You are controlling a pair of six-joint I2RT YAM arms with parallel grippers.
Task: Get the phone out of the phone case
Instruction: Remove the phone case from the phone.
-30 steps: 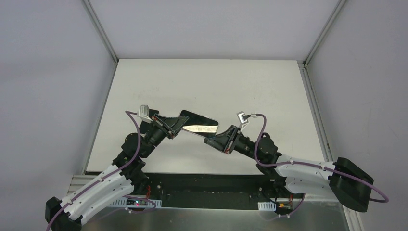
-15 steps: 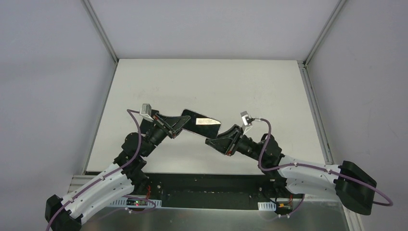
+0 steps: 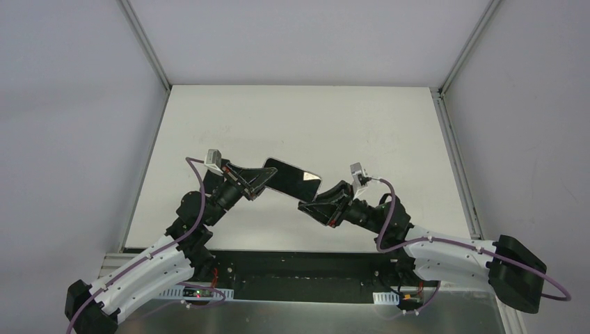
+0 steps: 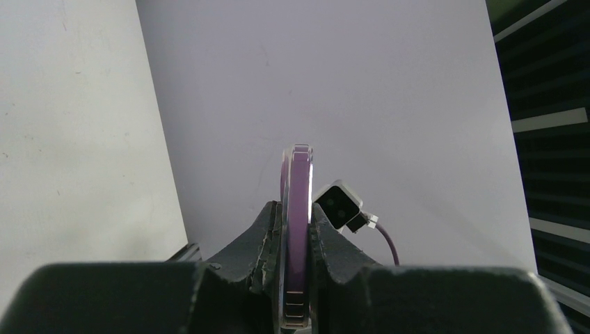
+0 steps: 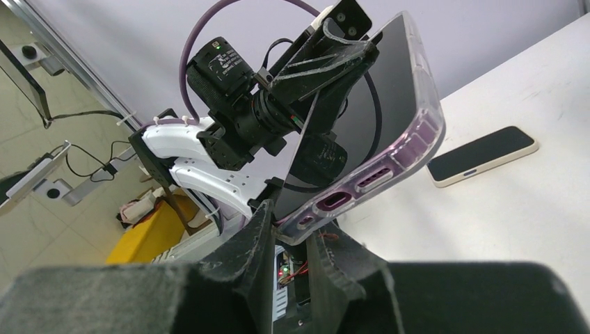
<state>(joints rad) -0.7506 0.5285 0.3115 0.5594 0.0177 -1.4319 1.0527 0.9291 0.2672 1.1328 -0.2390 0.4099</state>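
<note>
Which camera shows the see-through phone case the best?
Right wrist view: the phone case shows its clear, purple-tinted rim and cutouts up close. The top view shows only a small dark slab; the left wrist view, just its thin edge.

The top view looks down from above and behind, far enough to take in the whole table (image 3: 292,111). The left wrist view sits close behind the left gripper (image 4: 297,212), facing along the edge of the phone (image 4: 298,174) toward the right wrist camera (image 4: 339,205). The right wrist view looks back at them, close. All three share the phone.
</note>
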